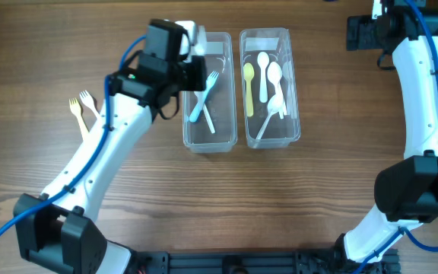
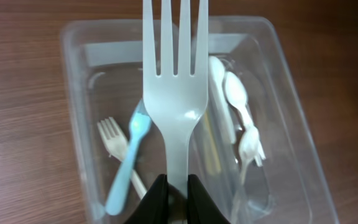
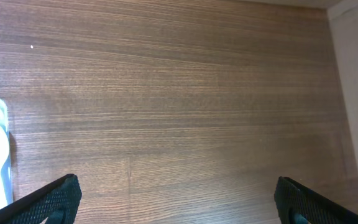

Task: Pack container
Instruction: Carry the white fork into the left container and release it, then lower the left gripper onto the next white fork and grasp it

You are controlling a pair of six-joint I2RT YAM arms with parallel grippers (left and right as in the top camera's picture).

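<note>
My left gripper (image 2: 178, 186) is shut on the handle of a white plastic fork (image 2: 174, 93), which points tines-forward above the left clear container (image 2: 73, 124). Inside that container lie a blue fork (image 2: 129, 162) and a white fork (image 2: 112, 137). From overhead, the left gripper (image 1: 192, 59) hangs over the far end of the left container (image 1: 210, 143), above the blue fork (image 1: 200, 103). The right container (image 1: 268, 141) holds a yellow spoon (image 1: 249, 87) and white spoons (image 1: 275, 76). My right gripper (image 3: 176, 199) is open over bare wood, far right at the back (image 1: 363, 32).
A yellow fork (image 1: 77, 110) and a white fork (image 1: 90, 101) lie loose on the wooden table left of my left arm. The two containers stand side by side at the table's middle back. The table's right edge (image 3: 353, 93) shows in the right wrist view.
</note>
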